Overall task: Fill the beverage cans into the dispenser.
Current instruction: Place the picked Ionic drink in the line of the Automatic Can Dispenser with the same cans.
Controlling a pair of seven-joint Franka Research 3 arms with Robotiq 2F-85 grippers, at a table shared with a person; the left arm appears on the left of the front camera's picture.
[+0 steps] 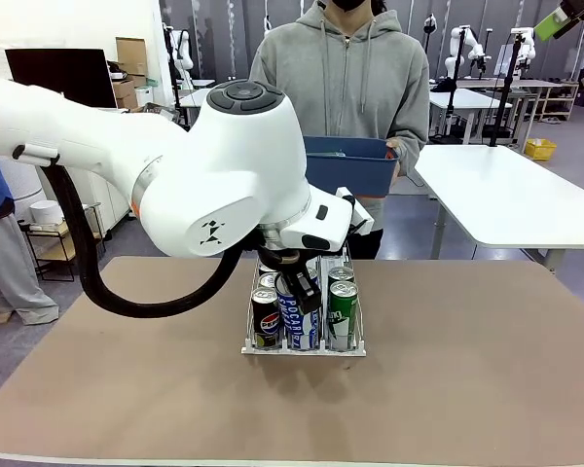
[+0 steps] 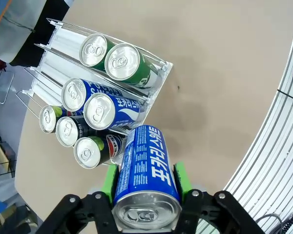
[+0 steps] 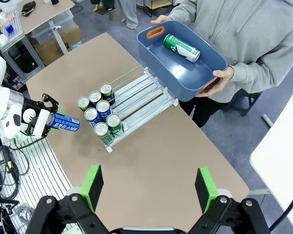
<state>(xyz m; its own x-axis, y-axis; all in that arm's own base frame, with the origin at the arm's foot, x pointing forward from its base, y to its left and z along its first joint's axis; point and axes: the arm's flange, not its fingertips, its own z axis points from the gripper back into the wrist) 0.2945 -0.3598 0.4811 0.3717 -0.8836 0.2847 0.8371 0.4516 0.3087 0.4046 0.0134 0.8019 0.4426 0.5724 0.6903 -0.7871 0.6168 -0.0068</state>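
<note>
1. Our left gripper point(image 2: 145, 181) clamps a blue-and-white Pocari can point(image 2: 144, 151) between its green pads. The silver top faces the wrist and the long axis runs along the fingers.
2. The can's base points at the near end of the dispenser point(image 2: 41, 85), just beside the seven stowed cans point(image 2: 105, 111) standing upright there. The bare stretch of all three lanes lies beyond them, toward the person.
3. We judge the coming move turns on this: the can must pass the crowded near end and come upright over a lane.
4. Our right gripper point(image 3: 150, 190) hangs high, jaws wide and empty, well apart from the dispenser, so the left is plainly nearer.
5. Beyond the dispenser's far end, the person holds a blue bin point(image 3: 149, 48) with one green can point(image 3: 181, 47) inside.
</note>
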